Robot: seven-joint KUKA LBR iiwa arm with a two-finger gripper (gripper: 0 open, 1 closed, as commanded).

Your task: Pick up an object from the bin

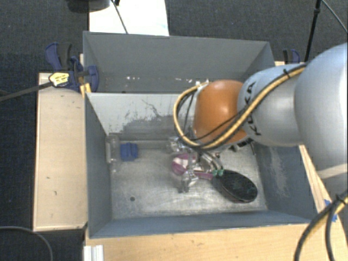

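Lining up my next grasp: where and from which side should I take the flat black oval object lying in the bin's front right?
Probably by the narrow green-tipped stem at the left end of the flat black oval object, from straight above, closing across it. The oval head lies flat and looks too broad; the stem is slimmer, though crowded by the gripper.
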